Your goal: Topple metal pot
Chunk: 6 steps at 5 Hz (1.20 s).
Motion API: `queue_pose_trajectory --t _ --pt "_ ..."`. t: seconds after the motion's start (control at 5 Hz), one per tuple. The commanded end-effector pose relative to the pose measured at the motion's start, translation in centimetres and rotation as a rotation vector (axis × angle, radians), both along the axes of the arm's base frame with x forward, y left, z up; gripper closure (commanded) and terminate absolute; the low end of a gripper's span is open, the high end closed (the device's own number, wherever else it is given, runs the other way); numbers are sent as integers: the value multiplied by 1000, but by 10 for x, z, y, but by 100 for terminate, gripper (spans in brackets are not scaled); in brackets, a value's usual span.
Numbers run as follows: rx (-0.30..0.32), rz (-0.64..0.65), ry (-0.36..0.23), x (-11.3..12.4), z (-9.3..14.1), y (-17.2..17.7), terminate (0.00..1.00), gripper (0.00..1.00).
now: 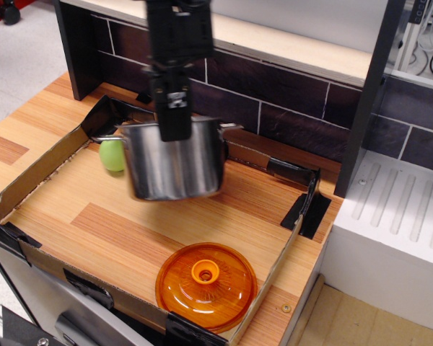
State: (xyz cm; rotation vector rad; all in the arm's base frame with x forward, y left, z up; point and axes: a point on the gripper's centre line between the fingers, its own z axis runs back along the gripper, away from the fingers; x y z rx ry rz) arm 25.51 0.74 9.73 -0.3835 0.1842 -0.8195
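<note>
One black claw [175,130] pinches the near rim of the shiny cylindrical stainless-steel metal pot [175,167], holding it above the wooden worktop [123,231] beside a green ball [112,155], so the lifting step seems underway and tipping it sideways comes next.

Premises present as a mock kitchen set up in a laboratory: wood-grain counter [29,119] fenced by a taped cardboard rim [36,176], dark tiled backsplash [274,90], white moulded drainboard [397,209], cookware comprising metal pot [175,164] and orange lid [206,285], with cabling [429,43] on rear racking.
</note>
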Motion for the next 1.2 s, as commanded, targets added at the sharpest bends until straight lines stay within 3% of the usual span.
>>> queue_pose_trajectory --t 0.0,0.2,0.4,0.6,0.8,1.0 --pt "-153 39 195 8 5 -12 0 100" --pt "-210 63 269 4 4 -17 0 100" --pt "-180 70 226 3 3 -12 0 100" --pt "-86 98 99 10 3 2 0 0" --pt "39 130 -81 24 10 21 0 0" --pt "186 121 -339 25 23 35 0 0"
